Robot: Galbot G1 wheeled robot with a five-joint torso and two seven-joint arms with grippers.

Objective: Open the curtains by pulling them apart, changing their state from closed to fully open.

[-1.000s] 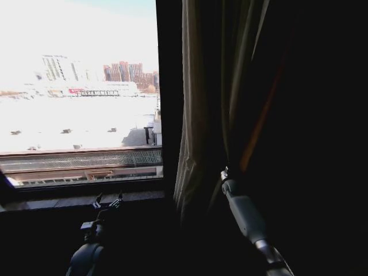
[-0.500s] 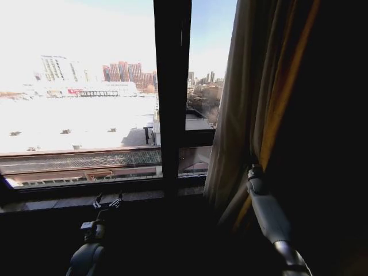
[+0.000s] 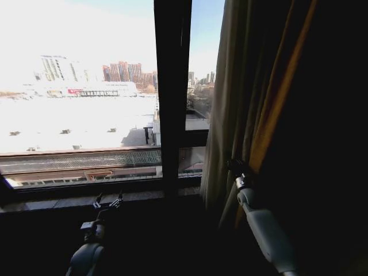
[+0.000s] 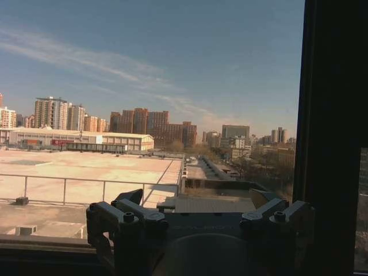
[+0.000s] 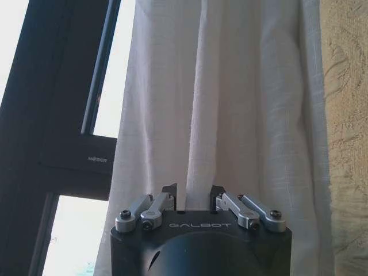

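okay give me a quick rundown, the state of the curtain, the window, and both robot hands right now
Curtain: bunched at the window's right side, glass mostly uncovered.
Window: exposed, dark frame bar visible.
Right hand: fingers opening at a fold of the curtain.
Left hand: open, low by the sill, holding nothing.

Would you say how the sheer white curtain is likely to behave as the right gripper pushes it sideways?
The curtain hangs in soft pleats, so it probably folds and bunches rather than moving stiffly. It looks thin and light-passing, likely light. The right gripper meets loose fabric, which may slide off.
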